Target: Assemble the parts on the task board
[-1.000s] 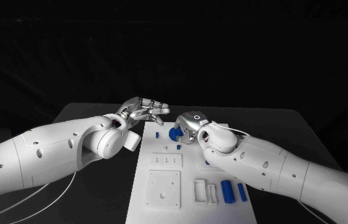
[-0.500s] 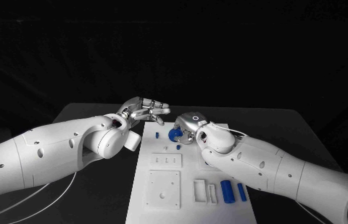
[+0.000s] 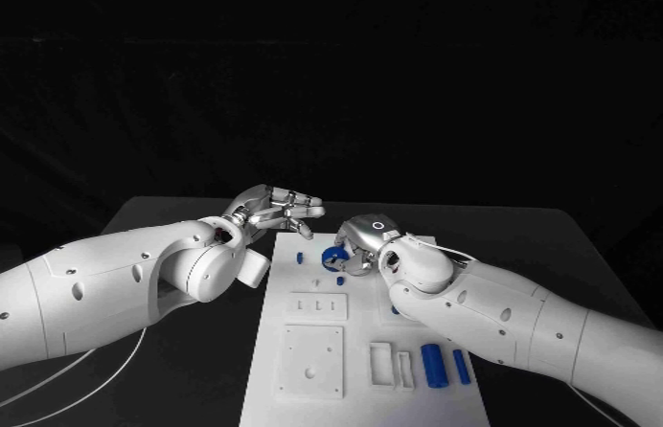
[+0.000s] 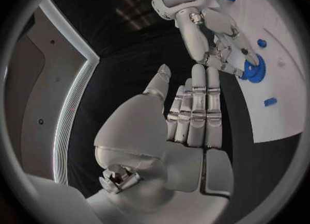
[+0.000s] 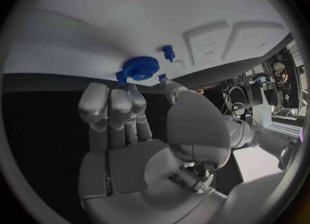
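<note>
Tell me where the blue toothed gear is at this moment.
In the head view the blue toothed gear lies on the far part of the white task board, at the fingertips of the right hand, with small blue pegs beside it.

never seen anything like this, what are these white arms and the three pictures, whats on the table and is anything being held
It is a robot with two white arms, each ending in a silver many-fingered robot hand. One picture looks down from a camera on the robot's head; the two round ones come from fisheye cameras at each wrist, behind that arm's own hand.

On the black table lies a white task board with small blue parts, among them a blue gear and two blue cylinders near the board's close end.

The right robot hand is at the gear, fingertips on or right beside it; I cannot tell whether it grips it. The left robot hand hovers beside the board's far end, fingers nearly straight, holding nothing.
</note>
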